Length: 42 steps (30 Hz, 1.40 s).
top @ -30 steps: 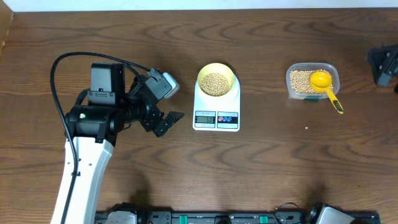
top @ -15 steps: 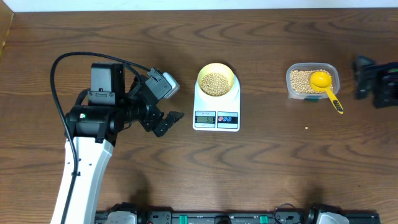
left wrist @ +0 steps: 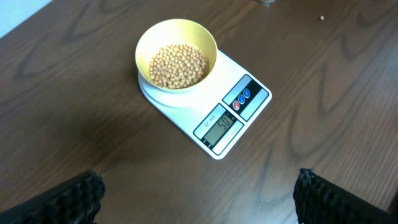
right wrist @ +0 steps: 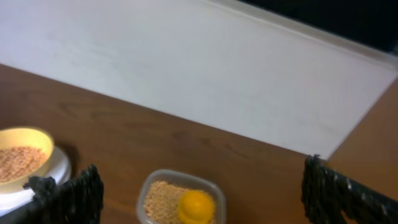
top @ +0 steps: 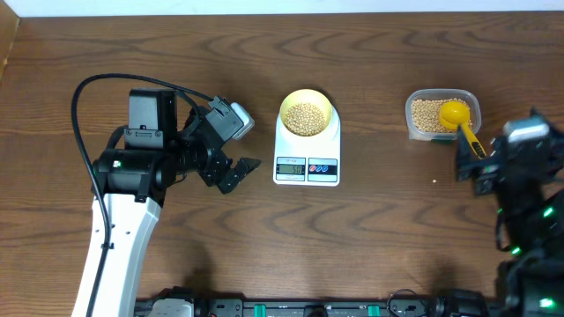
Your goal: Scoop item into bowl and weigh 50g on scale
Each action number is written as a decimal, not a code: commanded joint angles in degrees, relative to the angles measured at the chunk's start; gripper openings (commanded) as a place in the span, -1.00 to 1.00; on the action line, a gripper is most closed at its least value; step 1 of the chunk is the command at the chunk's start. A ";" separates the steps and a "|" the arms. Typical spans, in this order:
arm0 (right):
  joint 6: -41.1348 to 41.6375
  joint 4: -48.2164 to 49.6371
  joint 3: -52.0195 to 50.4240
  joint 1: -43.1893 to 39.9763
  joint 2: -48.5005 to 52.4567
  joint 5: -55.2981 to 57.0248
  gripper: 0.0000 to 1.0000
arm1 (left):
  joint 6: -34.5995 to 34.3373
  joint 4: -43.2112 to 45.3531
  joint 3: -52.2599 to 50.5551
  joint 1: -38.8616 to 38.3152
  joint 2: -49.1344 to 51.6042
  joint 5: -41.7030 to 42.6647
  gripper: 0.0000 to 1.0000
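1. Overhead. One pale-yellow bowl [top: 307, 96] of soybeans [top: 306, 118] sitting on the far half of one white digital scale [top: 306, 169], midway along the tabletop [top: 379, 238] and nearer its far edge. Toward the right edge, one clear plastic tub [top: 411, 114] with more soybeans and one yellow measuring scoop [top: 454, 112] lying in it, handle sticking out over the near rim. Just left of the scale, the left pincer [top: 236, 173], spread apart, empty, touching nothing. At the tip of the scoop handle, the right pincer [top: 474, 172], likewise spread apart and holding nothing; cannot tell whether touching the handle.

2. Left wrist. Looking down on bowl and scale between two black fingertips [left wrist: 81, 193] set wide. Bowl roughly half full, beans far too many to count. On the scale, one grey display [left wrist: 222, 127] with digits lit but too small to trust, plus three round buttons [left wrist: 239, 99], one red, two blue.

3. Right wrist. Two fingertips wide at the lower corners, nothing between them. Below, tub and scoop; far left, bowl on the scale.

4. Judged step: probably checking the weight, with a top-up possible. Next: read the display. If short, close the right pincer on the scoop handle, lift a small load level and tip it gently into the bowl without nudging the scale.
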 commanded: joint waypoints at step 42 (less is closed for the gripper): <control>0.66 14.40 -43.63 3.32 -33.48 6.84 0.98 | -0.70 -0.02 0.85 0.24 0.00 0.50 0.98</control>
